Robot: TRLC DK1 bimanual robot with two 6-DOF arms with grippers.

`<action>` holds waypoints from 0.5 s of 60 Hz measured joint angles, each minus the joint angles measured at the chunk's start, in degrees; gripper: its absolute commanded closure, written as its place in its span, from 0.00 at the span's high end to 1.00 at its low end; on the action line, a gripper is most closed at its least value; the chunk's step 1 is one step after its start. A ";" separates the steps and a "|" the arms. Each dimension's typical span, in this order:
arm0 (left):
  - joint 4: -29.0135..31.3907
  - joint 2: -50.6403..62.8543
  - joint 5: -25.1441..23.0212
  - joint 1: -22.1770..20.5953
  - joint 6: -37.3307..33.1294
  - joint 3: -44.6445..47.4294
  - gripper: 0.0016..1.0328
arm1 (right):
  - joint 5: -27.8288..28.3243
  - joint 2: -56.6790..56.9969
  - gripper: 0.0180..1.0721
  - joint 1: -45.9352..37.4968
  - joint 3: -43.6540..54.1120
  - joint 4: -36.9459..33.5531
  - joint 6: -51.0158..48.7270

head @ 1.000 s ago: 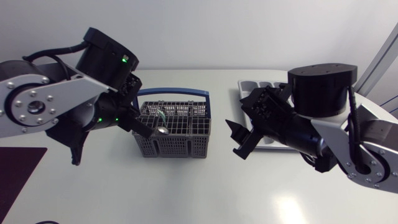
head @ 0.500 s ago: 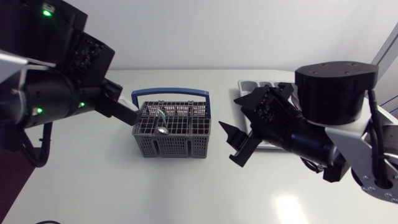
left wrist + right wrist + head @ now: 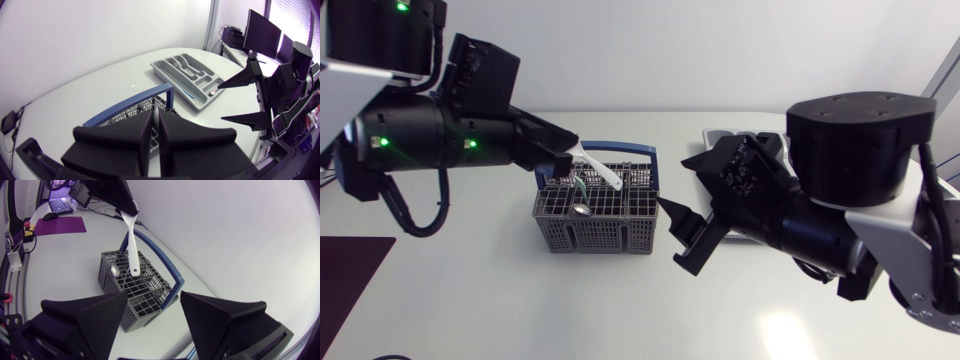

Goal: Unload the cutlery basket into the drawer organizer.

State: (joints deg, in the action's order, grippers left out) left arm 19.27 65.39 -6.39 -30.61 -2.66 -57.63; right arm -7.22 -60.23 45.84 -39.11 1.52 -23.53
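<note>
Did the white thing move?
Yes. The left gripper has lifted the white utensil up from the left side of the basket; it now hangs over its back, by the blue handle.

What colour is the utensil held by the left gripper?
White; the utensil shows best in the right wrist view.

The table [image 3: 520, 300] is viewed from a fixed camera above. From close behind the left gripper [image 3: 155, 115] the drawer organizer [image 3: 187, 75] is faced across the table; from behind the right gripper [image 3: 153, 297], the white utensil [image 3: 131, 245]. The cutlery basket [image 3: 595, 215] is shared by all three views.
</note>
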 measured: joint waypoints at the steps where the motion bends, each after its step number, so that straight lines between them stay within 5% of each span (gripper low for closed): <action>1: -0.42 0.35 -0.55 0.20 0.13 0.13 0.05 | -0.07 -0.11 0.73 0.11 -0.04 0.02 0.00; 30: -7.85 7.63 -10.49 -1.70 4.33 1.38 0.05 | 0.07 -7.58 0.72 1.01 -2.21 5.73 -0.02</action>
State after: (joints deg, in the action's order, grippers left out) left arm 11.42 73.01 -16.88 -32.32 1.67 -56.25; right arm -7.16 -67.81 46.85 -41.32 7.25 -23.55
